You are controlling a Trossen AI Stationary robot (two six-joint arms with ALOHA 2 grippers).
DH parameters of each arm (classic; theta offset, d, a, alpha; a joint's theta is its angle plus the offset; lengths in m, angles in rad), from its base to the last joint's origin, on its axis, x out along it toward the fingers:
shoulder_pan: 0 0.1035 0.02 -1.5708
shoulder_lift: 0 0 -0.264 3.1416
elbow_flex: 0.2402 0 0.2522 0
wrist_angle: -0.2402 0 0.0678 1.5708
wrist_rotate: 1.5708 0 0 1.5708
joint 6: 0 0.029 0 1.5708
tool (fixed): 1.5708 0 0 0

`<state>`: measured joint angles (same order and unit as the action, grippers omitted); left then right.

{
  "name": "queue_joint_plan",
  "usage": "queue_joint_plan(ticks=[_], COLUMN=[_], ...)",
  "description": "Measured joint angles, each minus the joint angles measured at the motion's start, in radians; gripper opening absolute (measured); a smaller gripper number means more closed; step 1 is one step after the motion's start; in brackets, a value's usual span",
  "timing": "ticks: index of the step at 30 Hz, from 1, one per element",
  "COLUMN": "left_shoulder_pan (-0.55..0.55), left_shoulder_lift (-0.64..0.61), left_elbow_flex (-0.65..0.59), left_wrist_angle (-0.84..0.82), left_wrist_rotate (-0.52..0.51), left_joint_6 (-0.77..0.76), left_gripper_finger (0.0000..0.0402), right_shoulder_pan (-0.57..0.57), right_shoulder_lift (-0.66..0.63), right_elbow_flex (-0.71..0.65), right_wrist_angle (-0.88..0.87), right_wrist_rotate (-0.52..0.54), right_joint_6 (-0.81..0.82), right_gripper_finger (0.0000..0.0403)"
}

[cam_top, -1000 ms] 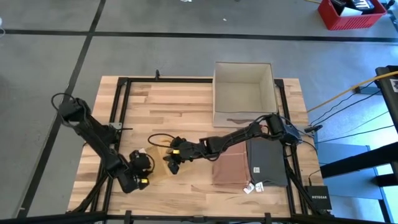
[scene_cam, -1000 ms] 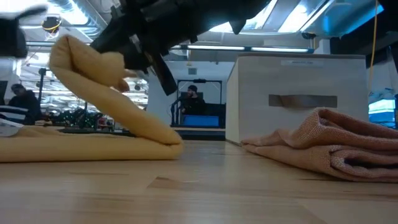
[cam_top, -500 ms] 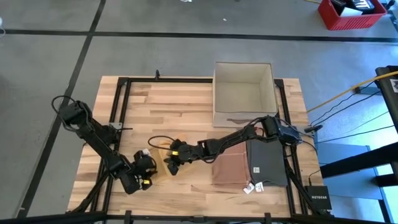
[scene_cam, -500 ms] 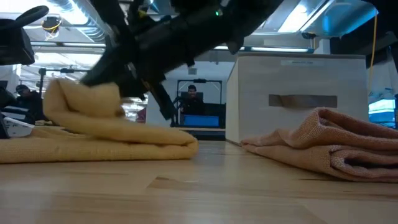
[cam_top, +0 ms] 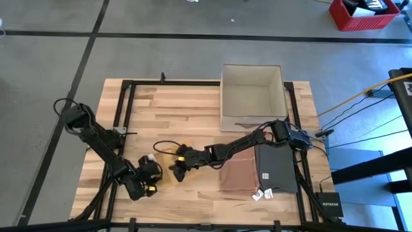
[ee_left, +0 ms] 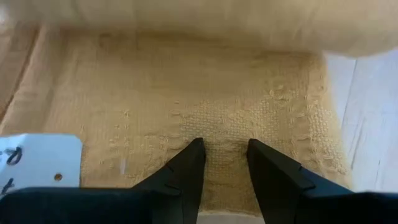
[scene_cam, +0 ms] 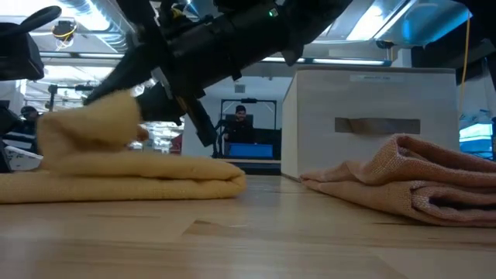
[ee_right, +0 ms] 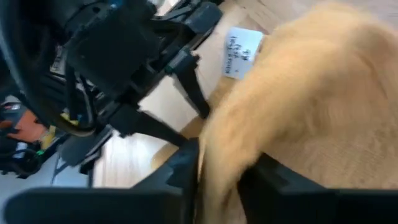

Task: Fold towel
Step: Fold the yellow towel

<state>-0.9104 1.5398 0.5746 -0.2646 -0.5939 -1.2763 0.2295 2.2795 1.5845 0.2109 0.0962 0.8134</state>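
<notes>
Concrete floor with dark tape lines all around, and in the middle a light wooden bench (cam_top: 187, 109) with a dark frame. On it I count one white open-top box (cam_top: 252, 95) at the far right, three towels and two arms. The towels: one yellow towel (scene_cam: 116, 174), one rust-brown one (cam_top: 237, 174) and one dark grey one (cam_top: 277, 167), the last two lying side by side near the right edge.

The yellow towel sits toward the near left of the bench, between the two arms. From the low view its long axis runs left-right, flat on the wood, with one end lifted and doubled back over the rest.

The right end effector (cam_top: 175, 166) reaches in from the right, fingers opening to let go of that lifted fold. The left end effector (ee_left: 224, 163) is pressed down on the flat layer, fingers slightly parted, cloth between them. A white tag (ee_left: 37, 163) lies just beside it.
</notes>
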Motion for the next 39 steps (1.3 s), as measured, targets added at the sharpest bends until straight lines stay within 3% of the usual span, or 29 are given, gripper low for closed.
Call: queue_joint_plan(ticks=[7, 11, 14, 16, 21, 24, 29, 33, 39], left_shoulder_pan=[0.013, 0.011, 0.009, 0.010, 0.019, 0.077, 0.217, 0.324, 0.406], left_shoulder_lift=[-0.146, -0.249, -0.335, -0.388, -0.416, -0.370, -0.244, -0.156, -0.068], left_elbow_flex=[0.074, 0.111, 0.132, 0.139, 0.137, 0.135, 0.133, 0.135, 0.134], left_wrist_angle=[-0.165, -0.235, -0.261, -0.254, -0.218, -0.191, -0.087, 0.040, -0.028], left_wrist_rotate=[0.210, 0.360, 0.385, 0.301, -0.204, -0.247, -0.148, -0.005, 0.154], left_joint_6=[0.002, -0.047, -0.070, -0.047, 0.069, 0.155, 0.325, 0.505, 0.517], left_gripper_finger=[0.0120, 0.0120, 0.0120, 0.0120, 0.0120, 0.0120, 0.0120, 0.0120, 0.0120], right_shoulder_pan=[-0.001, -0.001, -0.001, -0.003, -0.009, -0.014, -0.004, 0.002, -0.001], right_shoulder_lift=[0.000, 0.000, 0.000, 0.000, -0.030, -0.083, -0.095, -0.053, -0.023], right_elbow_flex=[0.000, 0.000, 0.000, 0.000, 0.000, 0.001, -0.005, -0.030, -0.055], right_wrist_angle=[0.019, 0.021, 0.021, 0.014, -0.102, -0.272, -0.393, -0.342, -0.314], right_wrist_rotate=[-0.053, -0.065, -0.116, -0.150, -0.245, -0.232, -0.126, -0.083, -0.034], right_joint_6=[-0.029, -0.062, -0.114, -0.153, -0.289, -0.416, -0.647, -0.682, -0.673], right_gripper_finger=[0.0177, 0.0195, 0.0197, 0.0197, 0.0197, 0.0197, 0.0197, 0.0197, 0.0197])
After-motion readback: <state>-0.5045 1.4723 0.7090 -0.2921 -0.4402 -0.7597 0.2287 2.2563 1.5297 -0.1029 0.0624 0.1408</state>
